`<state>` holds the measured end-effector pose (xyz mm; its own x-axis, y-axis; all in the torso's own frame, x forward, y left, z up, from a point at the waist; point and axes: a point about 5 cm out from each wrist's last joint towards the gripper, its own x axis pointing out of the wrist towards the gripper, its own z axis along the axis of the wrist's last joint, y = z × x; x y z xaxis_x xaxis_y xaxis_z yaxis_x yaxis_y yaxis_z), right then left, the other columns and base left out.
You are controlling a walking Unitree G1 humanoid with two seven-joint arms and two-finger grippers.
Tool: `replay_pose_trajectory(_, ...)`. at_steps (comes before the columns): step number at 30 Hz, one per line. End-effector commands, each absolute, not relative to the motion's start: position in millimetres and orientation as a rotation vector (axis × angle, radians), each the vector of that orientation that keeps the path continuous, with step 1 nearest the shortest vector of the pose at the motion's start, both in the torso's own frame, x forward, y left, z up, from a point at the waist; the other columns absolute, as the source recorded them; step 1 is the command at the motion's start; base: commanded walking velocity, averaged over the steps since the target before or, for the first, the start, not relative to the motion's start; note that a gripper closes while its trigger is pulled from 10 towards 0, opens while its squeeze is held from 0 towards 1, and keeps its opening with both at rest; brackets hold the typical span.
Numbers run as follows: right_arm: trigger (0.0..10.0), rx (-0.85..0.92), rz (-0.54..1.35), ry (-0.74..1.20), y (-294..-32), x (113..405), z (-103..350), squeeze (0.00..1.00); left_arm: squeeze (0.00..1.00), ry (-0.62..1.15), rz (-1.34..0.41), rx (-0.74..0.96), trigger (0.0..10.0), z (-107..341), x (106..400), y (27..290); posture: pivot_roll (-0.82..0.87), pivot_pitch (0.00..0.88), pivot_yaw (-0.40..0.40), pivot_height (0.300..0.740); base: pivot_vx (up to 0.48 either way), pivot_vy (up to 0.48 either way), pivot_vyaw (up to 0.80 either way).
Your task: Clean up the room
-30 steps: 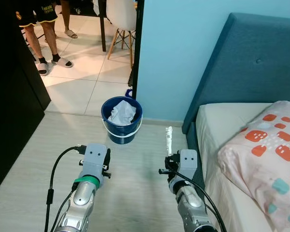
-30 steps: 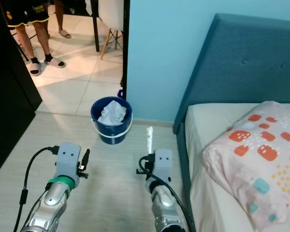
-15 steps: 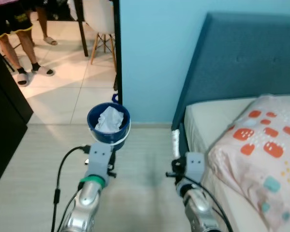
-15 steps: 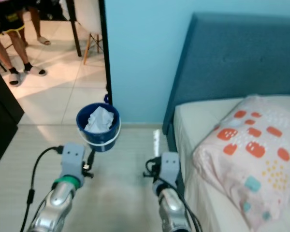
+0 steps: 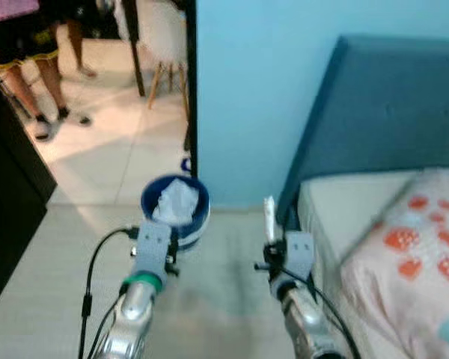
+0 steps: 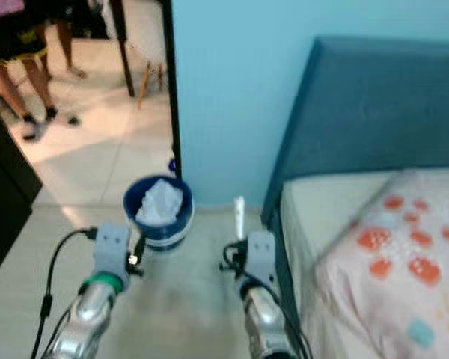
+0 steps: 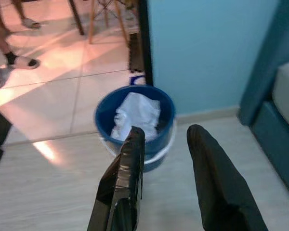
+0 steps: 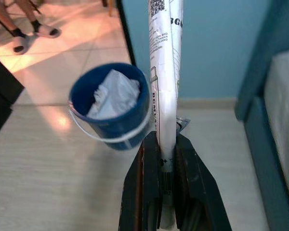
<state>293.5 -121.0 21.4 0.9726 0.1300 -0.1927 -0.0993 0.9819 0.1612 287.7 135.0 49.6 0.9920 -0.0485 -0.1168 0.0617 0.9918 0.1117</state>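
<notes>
Right gripper [image 8: 166,144] clamps a printed white tube [image 8: 164,72]; left gripper [image 7: 166,139] gapes toward blue bucket [image 7: 106,108].

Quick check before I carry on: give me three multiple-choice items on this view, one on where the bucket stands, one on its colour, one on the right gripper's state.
1. Where does the bucket stand?
A. on the bed
B. on the floor by the doorway
C. under the chair

2. What colour is the bucket?
A. red
B. blue
C. green

3. What is the right gripper doing?
A. hanging open
B. clamping a white printed packet
C. gripping the bucket's handle

Answers: 1 B, it sits on the floor beside the blue wall; 2 B, its wall is blue, with white crumpled paper inside; 3 B, the packet stands upright between the fingers.
</notes>
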Motion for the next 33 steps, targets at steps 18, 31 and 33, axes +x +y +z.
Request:
replay_pose_trajectory(18,10.0,0.168,0.135,0.225,-115.2,289.1,16.6,0.0,0.0,0.132,-0.036,0.113,10.0,45.0,283.6,139.8,0.04,0.017,0.011,0.74,0.36,0.0,0.33)
replay_pose_trajectory(31,10.0,0.171,0.127,0.228,-117.0,289.3,16.3,0.0,0.0,0.132,-0.037,0.11,10.0,45.2,283.5,139.4,0.04,0.017,0.01,0.74,0.355,0.0,0.0)
replay_pose_trajectory(33,10.0,0.171,0.126,0.228,-117.2,289.4,16.4,0.0,0.0,0.132,-0.037,0.109,10.0,45.2,283.7,139.5,0.04,0.015,0.01,0.74,0.354,0.0,0.0)
